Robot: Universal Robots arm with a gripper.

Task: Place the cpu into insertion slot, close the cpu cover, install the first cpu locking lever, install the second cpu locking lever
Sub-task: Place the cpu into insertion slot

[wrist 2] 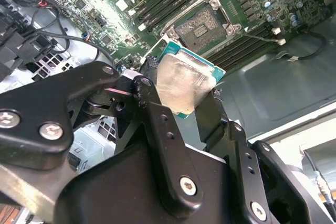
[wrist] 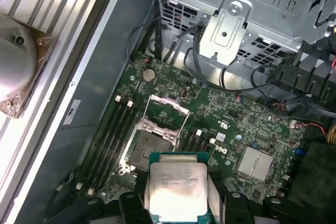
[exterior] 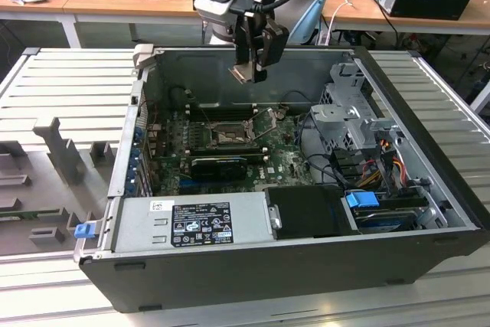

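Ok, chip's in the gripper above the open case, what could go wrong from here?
The small flat silver-grey cpu is pinched by its edges in the black gripper and looks turned against the square black insertion slot; it could seat skewed or slip. The thin silver-grey metal cpu cover stands open beside the slot, so the chip might catch it going down.

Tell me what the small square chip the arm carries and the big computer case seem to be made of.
The cpu looks like silver-grey metal on top, with a satin finish: it throws back a soft glare. Its rim looks like green circuit board. The case looks like painted sheet metal, matt dark grey, with thin folded edges; the coating is a guess.
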